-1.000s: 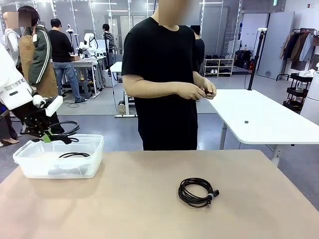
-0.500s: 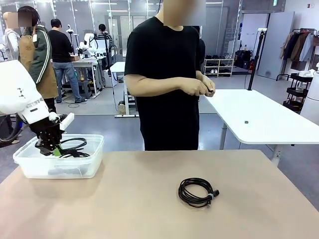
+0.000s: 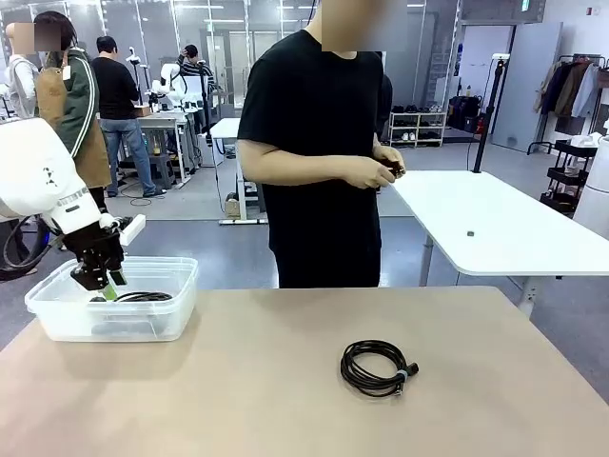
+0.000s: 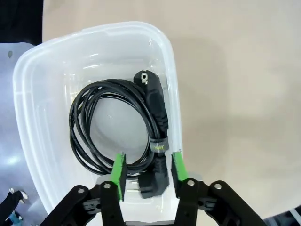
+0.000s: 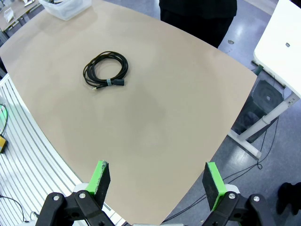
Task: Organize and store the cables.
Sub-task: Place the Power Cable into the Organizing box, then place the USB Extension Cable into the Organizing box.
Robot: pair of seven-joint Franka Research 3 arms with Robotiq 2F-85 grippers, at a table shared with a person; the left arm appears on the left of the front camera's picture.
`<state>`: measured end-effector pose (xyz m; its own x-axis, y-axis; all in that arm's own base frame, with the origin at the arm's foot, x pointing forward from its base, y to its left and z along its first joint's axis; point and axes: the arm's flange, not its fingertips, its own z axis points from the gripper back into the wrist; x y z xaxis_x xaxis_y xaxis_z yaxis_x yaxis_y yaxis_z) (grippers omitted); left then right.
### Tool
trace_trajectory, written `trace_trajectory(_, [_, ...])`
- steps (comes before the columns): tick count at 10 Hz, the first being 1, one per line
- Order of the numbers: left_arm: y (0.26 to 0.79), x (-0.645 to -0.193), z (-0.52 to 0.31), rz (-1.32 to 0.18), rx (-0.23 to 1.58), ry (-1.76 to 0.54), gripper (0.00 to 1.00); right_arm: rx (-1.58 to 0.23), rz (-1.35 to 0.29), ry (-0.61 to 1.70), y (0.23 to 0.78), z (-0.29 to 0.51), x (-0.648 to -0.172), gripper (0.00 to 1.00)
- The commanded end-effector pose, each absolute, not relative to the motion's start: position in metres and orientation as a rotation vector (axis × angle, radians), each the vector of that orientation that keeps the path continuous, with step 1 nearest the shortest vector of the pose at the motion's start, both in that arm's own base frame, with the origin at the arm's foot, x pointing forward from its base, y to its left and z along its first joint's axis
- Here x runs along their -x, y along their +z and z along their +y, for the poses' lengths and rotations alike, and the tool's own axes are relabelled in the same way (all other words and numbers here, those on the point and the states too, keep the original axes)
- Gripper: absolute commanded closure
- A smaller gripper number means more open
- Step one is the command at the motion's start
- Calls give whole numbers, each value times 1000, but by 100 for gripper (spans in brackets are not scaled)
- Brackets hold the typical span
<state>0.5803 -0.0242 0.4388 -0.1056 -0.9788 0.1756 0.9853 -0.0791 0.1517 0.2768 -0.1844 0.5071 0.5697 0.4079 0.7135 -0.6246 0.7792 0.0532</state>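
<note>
A clear plastic bin stands at the table's left end. A coiled black cable with a tie and plug ends lies on the bin's bottom; its top shows over the rim as a coil. My left gripper hangs just over that coil, open, and the green pads stand either side of the plug end without pinching it. A second coiled cable lies on the table right of centre, also the coil far ahead of my open, empty right gripper.
A person in a black shirt stands at the far edge, both hands working a small dark thing at chest height. A white table stands behind on the right. The bin sits at the far corner in the right wrist view.
My left gripper carried the coil down into the bin and opened. The coil now lies on the bin's bottom. The cable on the table has not moved.
</note>
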Motion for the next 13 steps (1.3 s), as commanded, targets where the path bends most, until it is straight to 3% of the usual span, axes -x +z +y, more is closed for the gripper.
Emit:
trace_trajectory(1, [451, -578, -25, -288, 68, -1636, 0, -323, -755, 635, 507, -185, -276, 0])
trace_trajectory(4, [456, -576, -26, -297, 75, -1614, 3, -323, -755, 635, 507, -185, -276, 0])
trace_trajectory(5, [457, -573, -27, -289, 66, -1601, 0, -323, -755, 635, 507, -185, -276, 0])
trace_trajectory(13, [454, -577, -27, -294, 39, -1630, 0, -323, -755, 635, 507, -185, -276, 0])
